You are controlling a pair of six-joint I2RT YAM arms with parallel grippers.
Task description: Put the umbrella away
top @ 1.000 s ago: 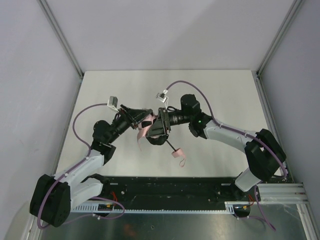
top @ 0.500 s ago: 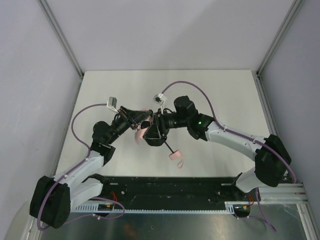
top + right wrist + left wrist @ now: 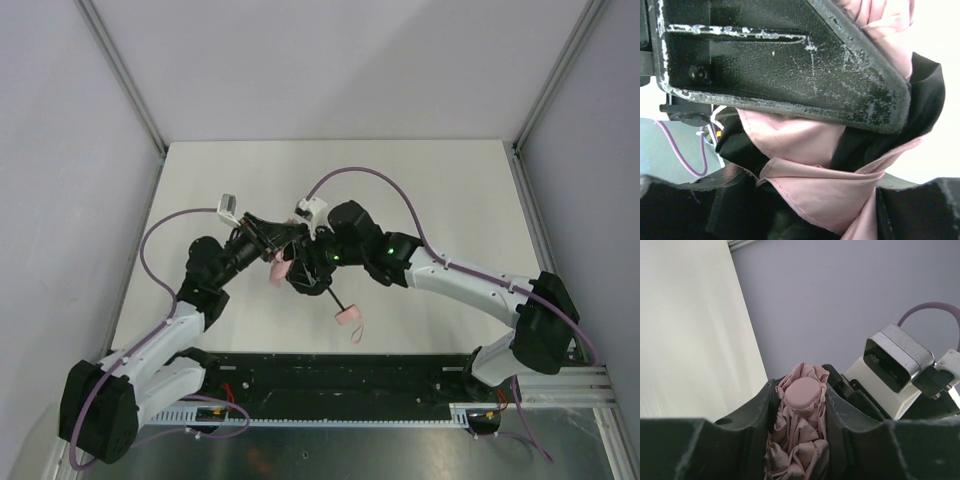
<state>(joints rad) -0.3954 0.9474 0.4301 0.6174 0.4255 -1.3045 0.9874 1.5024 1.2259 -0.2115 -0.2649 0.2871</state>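
The umbrella hangs above the white table between both grippers, its pale pink canopy bunched and mostly hidden by them. Its black shaft slants down to the right, ending in the pink handle with the thin strap. My left gripper is shut on the top end; the left wrist view shows the round pink cap and gathered folds of the umbrella pinched between the jaws of the left gripper. My right gripper is shut around the canopy just below. Pink and black folds of the umbrella fill its jaws.
The white table is boxed in by grey walls with aluminium posts at the back corners. A black rail with the arm bases runs along the near edge. The right wrist camera sits close beside the left fingers.
The right arm has lowered and turned its gripper, still next to the left one on the canopy. The left jaws have narrowed on the umbrella's top. The handle has shifted slightly left and down.
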